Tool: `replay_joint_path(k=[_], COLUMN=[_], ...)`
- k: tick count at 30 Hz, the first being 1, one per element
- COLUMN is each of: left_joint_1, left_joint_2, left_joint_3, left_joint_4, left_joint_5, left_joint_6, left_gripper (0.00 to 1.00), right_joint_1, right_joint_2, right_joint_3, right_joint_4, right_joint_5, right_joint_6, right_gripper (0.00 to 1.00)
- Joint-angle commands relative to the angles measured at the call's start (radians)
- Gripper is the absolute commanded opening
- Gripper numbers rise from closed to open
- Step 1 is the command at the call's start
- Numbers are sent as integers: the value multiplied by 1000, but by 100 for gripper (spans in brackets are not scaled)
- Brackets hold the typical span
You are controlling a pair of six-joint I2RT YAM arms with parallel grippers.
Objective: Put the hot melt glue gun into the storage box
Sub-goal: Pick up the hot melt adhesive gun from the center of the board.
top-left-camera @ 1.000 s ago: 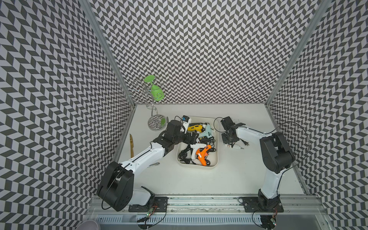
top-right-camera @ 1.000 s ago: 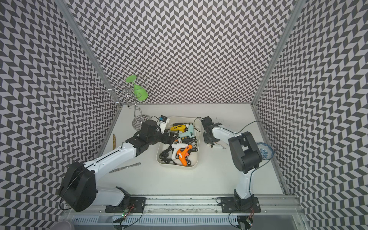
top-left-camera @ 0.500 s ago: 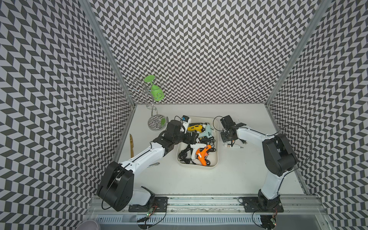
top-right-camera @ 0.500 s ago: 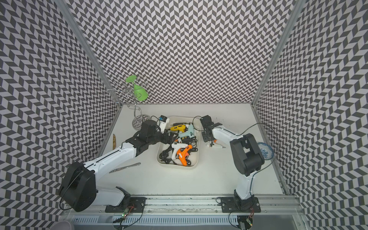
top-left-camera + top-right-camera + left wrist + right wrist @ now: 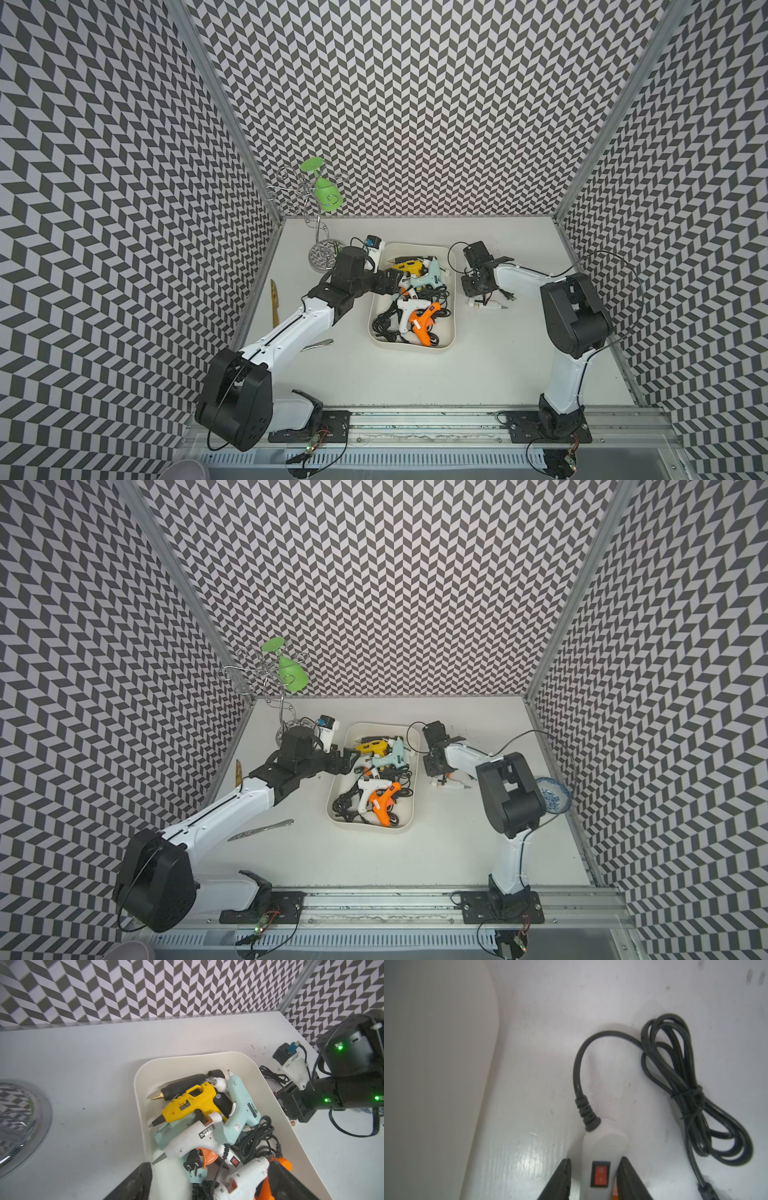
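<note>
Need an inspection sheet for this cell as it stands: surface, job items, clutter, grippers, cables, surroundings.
Surface: white tabletop, scuffed, no spills seen.
Job's things: storage box piled with glue guns, yellow glue gun and orange glue gun among them; white glue gun outside, on the table.
Clutter: green goblet hanging on wire rack; blue-patterned bowl; wooden blade; metal utensil.
Grippers: left gripper open, empty, over the box; right gripper straddles the white gun's handle, grip unclear.
Cables: bundled cord on the table; black cords tangled in the box.
Surroundings: chevron-patterned walls.
</note>
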Motion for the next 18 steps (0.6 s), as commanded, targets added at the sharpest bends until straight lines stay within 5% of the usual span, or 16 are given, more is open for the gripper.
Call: replay_joint_path(k=[1, 6, 18], left_joint_1=[51, 139, 179], left_joint_2=[-33, -55, -55], left_joint_3=[23, -28, -83], left_joint_4=[-44, -62, -37], left_joint_5=[-19, 13, 70], left_joint_6=[-8, -48, -72], left_gripper=[92, 92, 92], right_joint_1=[-4, 0, 39], right_joint_2=[62, 41, -168], right_joint_3=[-22, -25, 49], right_joint_4=[21, 23, -85], right_joint_5=[-47, -54, -21], right_joint_6=[2, 2, -48], right_gripper=[28, 9, 4])
